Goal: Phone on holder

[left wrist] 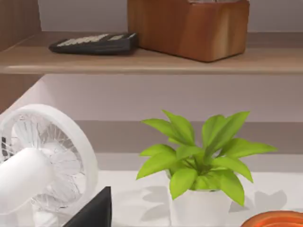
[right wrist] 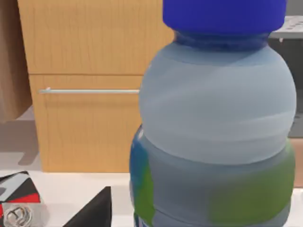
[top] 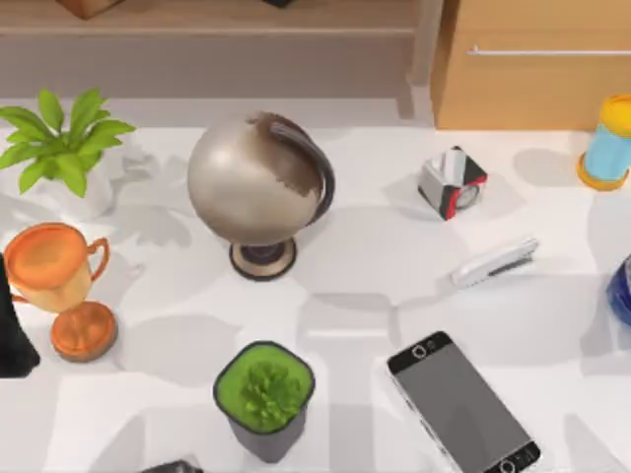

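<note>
The phone (top: 463,404) lies flat, screen up, at the table's front right, slanted, with its round button toward the front edge. Nothing touches it. I cannot make out a holder for certain; a small dark object (top: 173,466) is cut off by the front edge at left of centre. My left arm (top: 12,330) is a dark shape at the table's left edge, beside the orange trophy (top: 59,281). A dark corner of my left gripper (left wrist: 94,213) shows in the left wrist view, and one of my right gripper (right wrist: 94,213) in the right wrist view, close to a blue-capped bottle (right wrist: 213,123).
A globe (top: 258,187) stands mid-table and a dark-potted plant (top: 264,394) is left of the phone. A white stapler-like bar (top: 495,261) and a red-and-white cube (top: 452,182) lie behind the phone. A leafy plant (top: 64,148), white fan (left wrist: 38,161) and yellow-capped bottle (top: 609,143) line the sides.
</note>
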You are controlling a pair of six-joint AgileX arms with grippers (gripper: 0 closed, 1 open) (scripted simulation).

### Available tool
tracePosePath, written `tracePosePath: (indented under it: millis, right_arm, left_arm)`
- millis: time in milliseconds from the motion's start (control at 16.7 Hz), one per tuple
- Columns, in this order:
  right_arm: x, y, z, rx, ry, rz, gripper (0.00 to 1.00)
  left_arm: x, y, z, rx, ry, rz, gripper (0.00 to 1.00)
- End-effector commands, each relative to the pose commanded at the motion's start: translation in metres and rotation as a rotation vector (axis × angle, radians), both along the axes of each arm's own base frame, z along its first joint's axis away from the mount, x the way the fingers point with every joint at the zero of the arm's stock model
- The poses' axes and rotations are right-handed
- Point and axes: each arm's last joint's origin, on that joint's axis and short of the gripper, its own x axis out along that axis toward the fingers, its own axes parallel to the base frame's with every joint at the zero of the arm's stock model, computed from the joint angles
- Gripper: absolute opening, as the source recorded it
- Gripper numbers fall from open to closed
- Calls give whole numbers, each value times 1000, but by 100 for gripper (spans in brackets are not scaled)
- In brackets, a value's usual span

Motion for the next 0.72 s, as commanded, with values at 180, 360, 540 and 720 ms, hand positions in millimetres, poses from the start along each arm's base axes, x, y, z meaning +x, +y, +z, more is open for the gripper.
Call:
tracePosePath:
  millis: [180, 360, 540, 720]
  right_arm:
    - [0, 1, 2, 6, 9, 11, 100]
    - [1, 11, 19, 42, 83, 100, 100]
    - [8, 29, 46, 73, 246, 232, 100]
    - [27, 58, 66, 52, 511, 349, 100]
  left_arm:
    - [0, 0, 0, 0, 0, 0, 100]
    - [0, 0, 0, 0, 0, 0, 100]
    - [0, 0, 0, 0, 0, 0, 100]
    - [0, 0, 0, 0, 0, 0, 100]
